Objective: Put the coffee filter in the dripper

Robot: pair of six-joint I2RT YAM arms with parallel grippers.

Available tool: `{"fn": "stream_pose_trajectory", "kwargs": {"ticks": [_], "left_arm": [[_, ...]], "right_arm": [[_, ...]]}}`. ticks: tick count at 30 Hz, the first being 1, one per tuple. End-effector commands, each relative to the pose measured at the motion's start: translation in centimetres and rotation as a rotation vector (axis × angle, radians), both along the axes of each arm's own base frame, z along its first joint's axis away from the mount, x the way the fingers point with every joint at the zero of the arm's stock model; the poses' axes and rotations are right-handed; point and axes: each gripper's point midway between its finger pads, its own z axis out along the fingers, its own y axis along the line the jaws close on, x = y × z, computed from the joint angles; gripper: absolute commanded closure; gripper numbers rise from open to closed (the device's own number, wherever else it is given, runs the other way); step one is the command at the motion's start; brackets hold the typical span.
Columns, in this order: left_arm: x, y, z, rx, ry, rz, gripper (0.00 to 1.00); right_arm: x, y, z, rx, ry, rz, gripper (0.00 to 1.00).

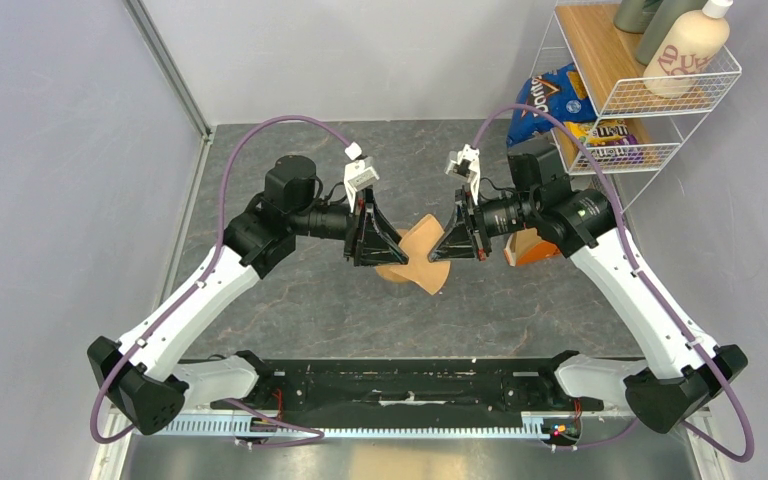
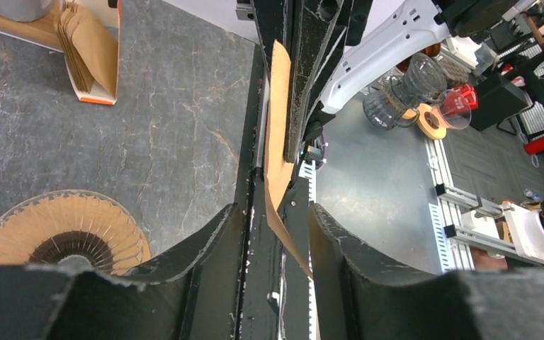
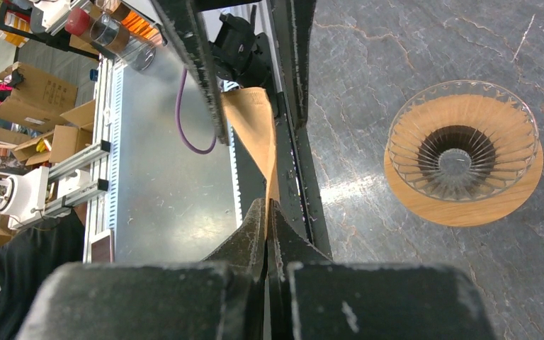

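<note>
1. The right end effector (image 3: 265, 210) has its fingers pressed together on the lower edge of the coffee filter (image 3: 253, 124), pinching the tan paper, which rises from the tips.
2. The left end effector (image 2: 275, 210) stands spread. The filter passes edge-on through the gap between its two fingers, and I cannot tell whether the paper touches either one.
3. In the top view the two end effectors face each other over the middle of the bench (image 1: 290, 300). The filter hangs between them in the air, off the surface.
4. The dripper (image 3: 464, 152) stands upright on the bench on its round wooden collar, beside the held filter and apart from it. Its clear glass cone shows ribs running down to a dark middle. The filter is not in it.
5. From above, the filter overlaps the dripper, so only an edge of the wooden collar shows under the paper.
6. An orange and white carton (image 2: 98, 99) stands on the bench near the right arm and holds an upright stack of tan filters (image 2: 85, 49).
7. A wire shelf (image 1: 610, 100) stands at the far right corner. Its upper tier carries a cream bottle (image 1: 695, 50) among other bottles. Lower down sit a blue snack bag (image 1: 550, 100) and a dark candy bag (image 1: 610, 135).
</note>
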Motion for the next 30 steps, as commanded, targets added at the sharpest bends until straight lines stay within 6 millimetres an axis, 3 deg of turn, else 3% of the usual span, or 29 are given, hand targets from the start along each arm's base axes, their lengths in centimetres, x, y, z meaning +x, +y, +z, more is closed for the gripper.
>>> {"fn": "stream_pose_trajectory", "kwargs": {"ticks": [1,2,5,8,16,24,25,27,28,29,30], "left_arm": [[-0.2,-0.4,2.7,-0.069,-0.072,-0.037,0.61],[-0.9,-0.4,2.9,-0.083,-0.071,-0.076,0.72],[-2.5,-0.2,3.5,-0.124,-0.046,-0.161,0.91],[-3.4,-0.1,3.9,-0.143,-0.036,-0.207,0.98],[-4.6,0.0,3.7,-0.146,-0.002,-0.259,0.98],[-4.3,-0.2,3.0,-0.139,0.016,-0.235,0.98],[-4.0,-0.2,3.1,-0.138,0.009,-0.218,0.94],[-3.3,0.2,2.9,-0.114,-0.003,-0.17,0.7],[-3.0,0.4,2.3,-0.085,-0.004,-0.143,0.52],[-2.9,0.6,1.8,-0.059,-0.023,-0.125,0.42],[-2.6,0.8,1.3,-0.043,-0.035,-0.103,0.38]], "right_arm": [[-0.8,-0.1,0.8,0.023,-0.022,0.02,1.0],[-0.7,0.0,0.7,0.02,-0.021,0.018,1.0],[0.0,0.0,0.5,0.004,-0.031,-0.008,1.0],[0.8,0.2,0.0,-0.011,-0.027,-0.022,1.0],[0.9,1.1,0.9,0.045,-0.006,0.012,1.0],[0.2,1.2,1.3,0.065,0.008,0.029,1.0],[0.1,1.0,1.3,0.062,0.003,0.025,1.0],[-0.1,0.8,1.3,0.055,-0.008,0.019,1.0],[-0.3,0.6,1.3,0.051,-0.006,0.015,1.0],[-0.4,0.5,1.4,0.051,-0.007,0.012,1.0],[-0.5,0.5,1.5,0.051,-0.011,0.011,1.0]]}}
